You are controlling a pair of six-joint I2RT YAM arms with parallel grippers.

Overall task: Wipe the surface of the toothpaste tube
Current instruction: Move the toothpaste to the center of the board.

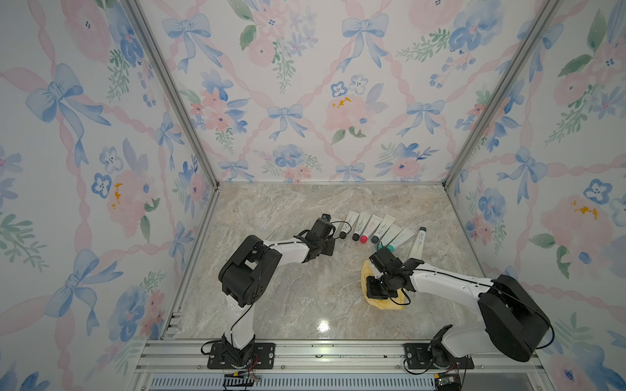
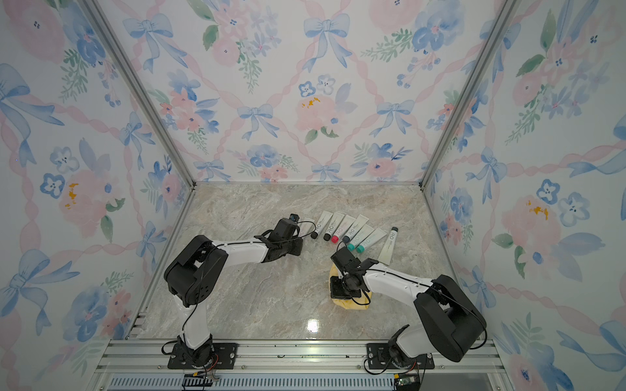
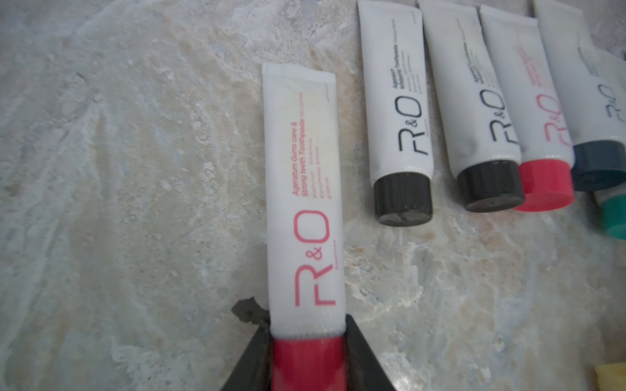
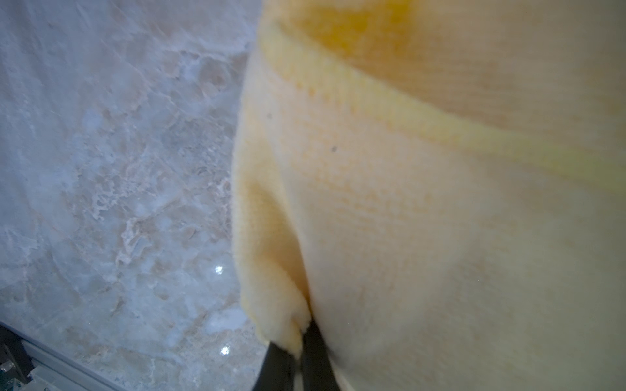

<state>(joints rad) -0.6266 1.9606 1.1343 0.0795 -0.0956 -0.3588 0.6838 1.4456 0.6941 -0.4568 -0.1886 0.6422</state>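
Top views, left gripper [image 1: 328, 246]: reaches toward the nearest end of the row of tubes [image 1: 376, 230]; its jaws are hidden under the wrist
Top views, toothpaste tube: covered by the left wrist in both top views, so it cannot be made out with certainty
Top views, right gripper [image 1: 376, 287]: points down over the bench [image 1: 288, 287], with the yellow cloth [image 1: 389, 304] bunched directly beneath it
Top views, row of tubes: six tubes lie side by side just beyond the left gripper, running toward the right gripper, caps facing the arms
Top views, lone tube [image 1: 418, 245]: lies apart from the row, beyond the right gripper, cap turned away from the arms
Left wrist view, left gripper [image 3: 307, 330]: clenched on the red cap [image 3: 306, 362] of the toothpaste tube [image 3: 301, 189], one jaw against each side of the cap
Left wrist view, toothpaste tube: white body with pink R&O lettering runs straight ahead of the jaws over the bench, flat crimped end farthest from the gripper
Left wrist view, row of tubes: lies beside the held tube and apart from it; the nearest has a black cap [image 3: 403, 199]
Right wrist view, right gripper [image 4: 299, 352]: jaws pinched tight on a fold of the yellow cloth [image 4: 406, 203]
Right wrist view, yellow cloth: spreads ahead of the jaws and fills most of the view, with bare bench [image 4: 118, 169] beside it
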